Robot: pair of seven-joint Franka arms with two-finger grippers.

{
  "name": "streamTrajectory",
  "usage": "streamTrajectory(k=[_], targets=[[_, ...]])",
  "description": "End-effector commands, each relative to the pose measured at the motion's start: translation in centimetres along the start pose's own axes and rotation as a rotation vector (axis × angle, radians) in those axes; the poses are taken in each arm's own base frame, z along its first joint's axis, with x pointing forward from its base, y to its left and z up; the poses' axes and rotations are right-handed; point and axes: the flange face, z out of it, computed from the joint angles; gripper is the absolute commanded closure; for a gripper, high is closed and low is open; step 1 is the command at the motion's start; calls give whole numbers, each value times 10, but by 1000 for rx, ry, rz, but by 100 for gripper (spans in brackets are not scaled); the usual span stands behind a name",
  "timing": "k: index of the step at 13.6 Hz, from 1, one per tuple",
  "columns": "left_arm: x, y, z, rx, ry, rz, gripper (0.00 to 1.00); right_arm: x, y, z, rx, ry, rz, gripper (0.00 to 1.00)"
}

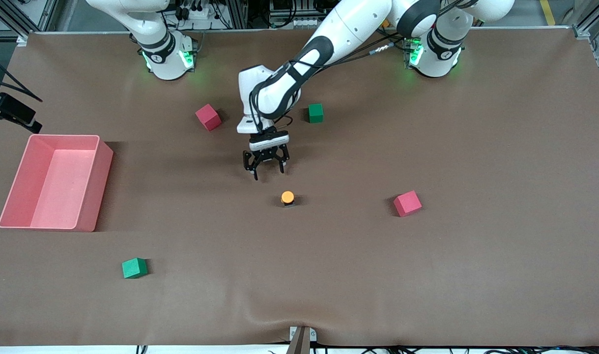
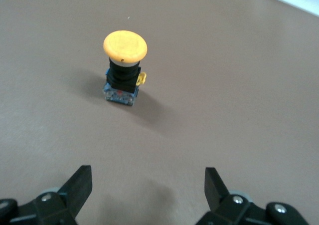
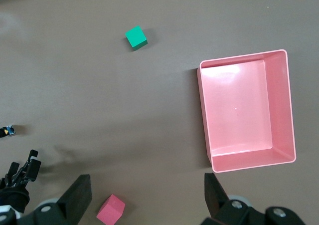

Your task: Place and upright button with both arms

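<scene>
The button (image 1: 288, 197) stands upright on the brown bench (image 1: 476, 275), orange cap up and dark body down, near the bench's middle; in the left wrist view the button (image 2: 124, 68) shows a blue base and a small yellow tab on one side of its body. Nothing touches it. The left arm (image 1: 324, 46) reaches from its base out over the bench, and the left end effector (image 1: 266, 172) hangs above the bench surface close to the button, on the side toward the robots' bases, empty, with its fingers (image 2: 79, 185) spread apart. The right arm (image 1: 152, 29) waits near the bin; the right end effector (image 3: 144, 192) is seen at the left edge of the front view and in the right wrist view, high above the bench, empty, fingers spread. A pink bin (image 1: 90, 187) sits at the right arm's end of the bench with nothing visible inside it. A red cube (image 1: 208, 117) lies near the right arm's base, and a green cube (image 1: 316, 112) lies beside the left arm's wrist. A second red cube (image 1: 407, 203) lies level with the button, toward the left arm's end. A second green cube (image 1: 134, 268) lies nearer to the front camera than the bin. All four cubes are well apart from the button.
</scene>
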Motion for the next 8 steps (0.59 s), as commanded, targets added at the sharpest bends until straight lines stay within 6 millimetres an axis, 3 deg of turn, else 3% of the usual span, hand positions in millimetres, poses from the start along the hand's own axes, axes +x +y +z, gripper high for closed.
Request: streamTrajectory(k=[1,3,5,8], targets=[[41,12,-37,62,-75,38,0,2,3,-3,-9,-2,-4,0],[70,20,-58,84,-124,45,0,2,2,-3,-9,-3,-5,0],[113,24,-76,104,-154,34,0,2,2,-3,-9,-2,-5,0],[202,21,-121,137,-278,69,0,2,2,-3,-7,-2,-5,0]])
